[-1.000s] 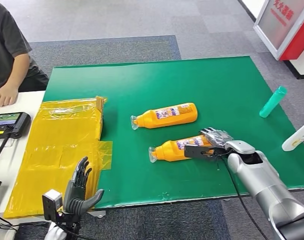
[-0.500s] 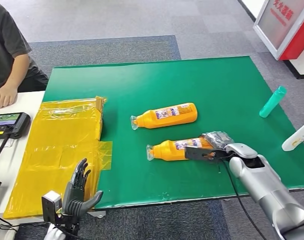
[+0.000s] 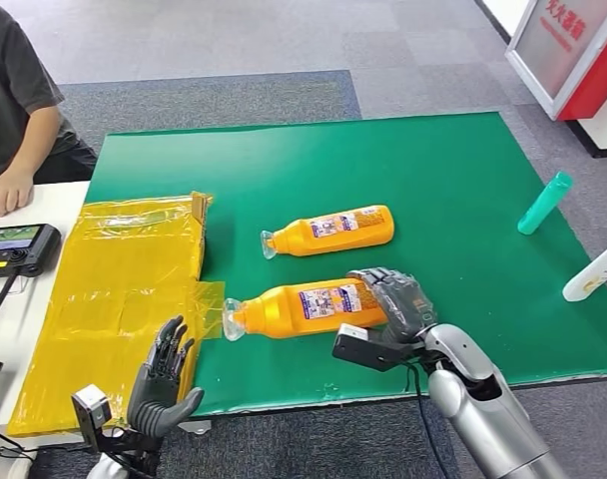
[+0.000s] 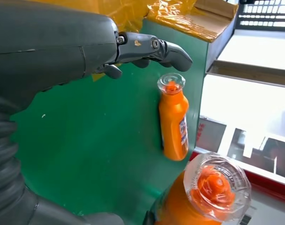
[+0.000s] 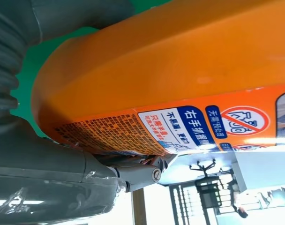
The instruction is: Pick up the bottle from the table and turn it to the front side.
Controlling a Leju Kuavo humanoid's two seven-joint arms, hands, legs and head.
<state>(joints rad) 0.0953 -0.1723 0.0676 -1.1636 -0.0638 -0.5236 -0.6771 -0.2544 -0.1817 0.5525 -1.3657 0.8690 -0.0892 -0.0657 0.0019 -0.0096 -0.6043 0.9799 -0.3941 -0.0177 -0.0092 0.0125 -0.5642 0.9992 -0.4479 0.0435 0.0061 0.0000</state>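
My right hand (image 3: 390,304) grips the base end of an orange bottle (image 3: 307,307) and holds it level above the green table (image 3: 451,180), its clear cap (image 3: 233,319) pointing left. The bottle's printed label (image 5: 191,129) faces the right wrist camera, close up. A second orange bottle (image 3: 330,231) lies flat on the cloth farther back; the left wrist view shows it (image 4: 173,119) beyond the held bottle's cap (image 4: 217,185). My left hand (image 3: 161,374) hovers open by the table's near left corner, fingers (image 4: 148,49) spread and holding nothing.
A yellow plastic-wrapped box (image 3: 120,289) covers the table's left part. A teal bottle (image 3: 545,203) and a white bottle (image 3: 594,271) stand near the right edge. A person (image 3: 18,110) sits at the far left beside a white desk with a controller (image 3: 18,246).
My right hand has lifted the near orange bottle off the cloth and carried it left and toward me. The left hand has barely moved.
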